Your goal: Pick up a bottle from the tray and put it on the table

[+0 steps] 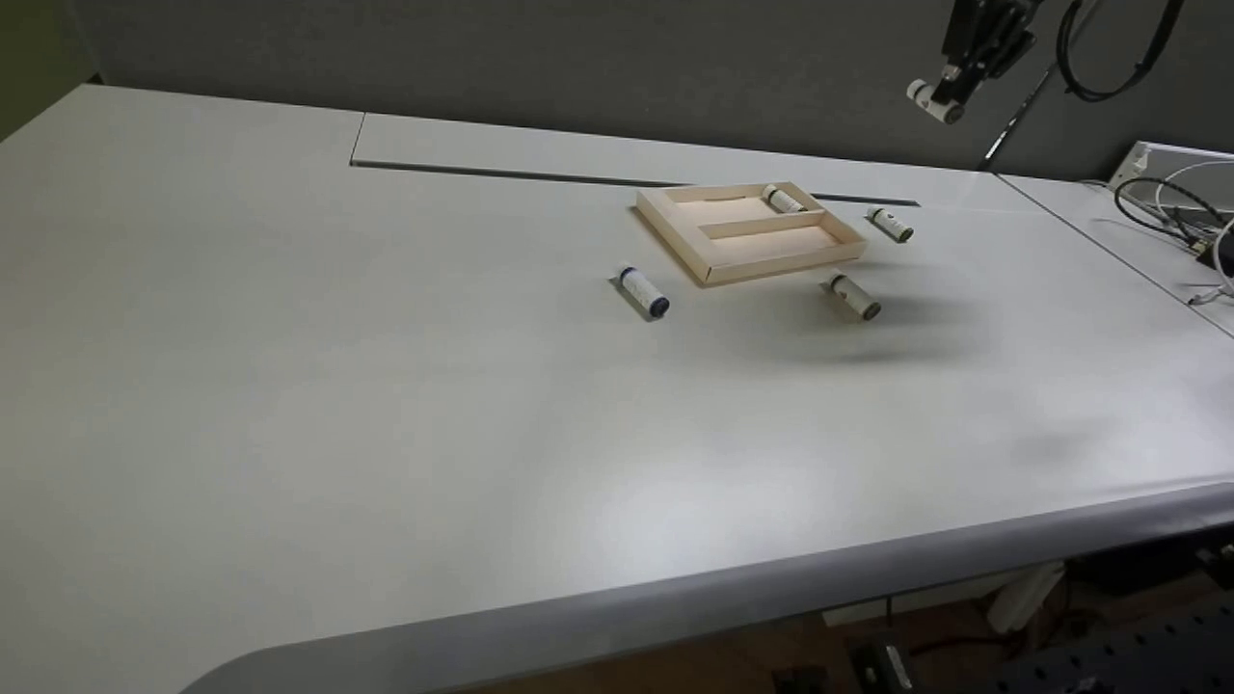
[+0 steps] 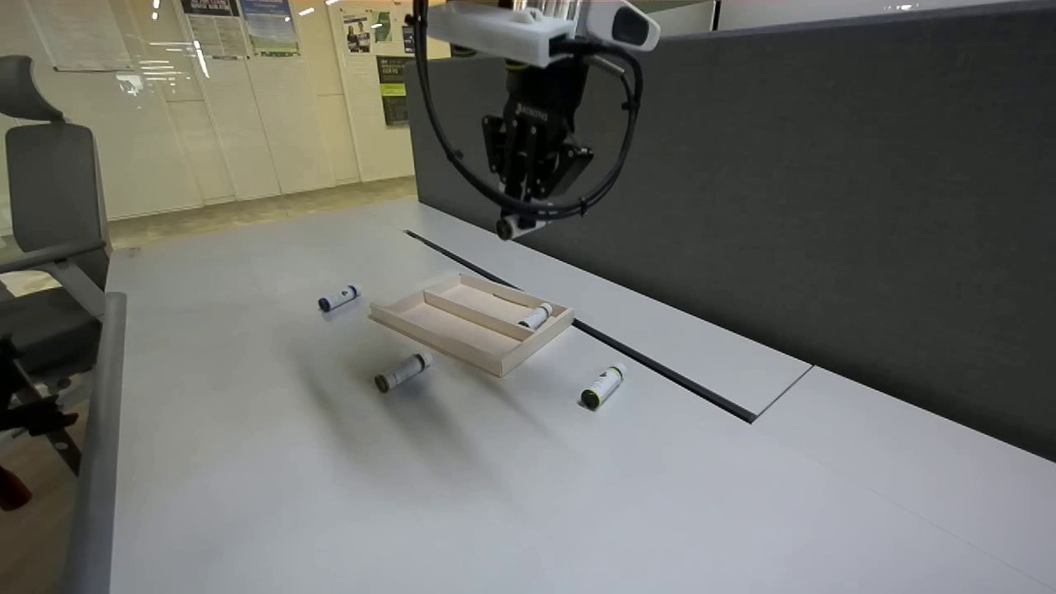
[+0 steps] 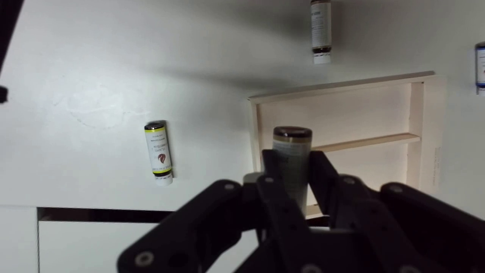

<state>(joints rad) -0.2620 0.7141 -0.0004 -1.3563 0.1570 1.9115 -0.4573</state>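
My gripper [image 1: 949, 94] [image 2: 523, 216] [image 3: 291, 155] is shut on a small bottle [image 1: 925, 97] [image 2: 510, 228] [image 3: 291, 174] with a pale label and dark base, held high above the table [image 1: 386, 386] [image 2: 330, 495] [image 3: 94, 83]. The fingers hide part of it. The pale wooden tray [image 1: 672, 234] [image 2: 433, 337] [image 3: 432, 132] lies below, with a divider making two compartments. Another bottle [image 1: 783, 200] [image 2: 536, 316] lies in the tray's compartment nearer the grey partition. In the wrist view that bottle is hidden behind the gripper.
On the table around the tray lie a blue-banded bottle [image 1: 642, 291] [image 2: 339, 299] [image 3: 481, 66], a brown-banded bottle [image 1: 854, 295] [image 2: 403, 372] [image 3: 321, 28] and a yellow-banded bottle [image 1: 889, 224] [image 2: 603, 386] [image 3: 158, 151]. A grey partition [image 1: 482, 58] [image 2: 784, 165] stands along the back. Cables [image 1: 1181, 217] lie at one end.
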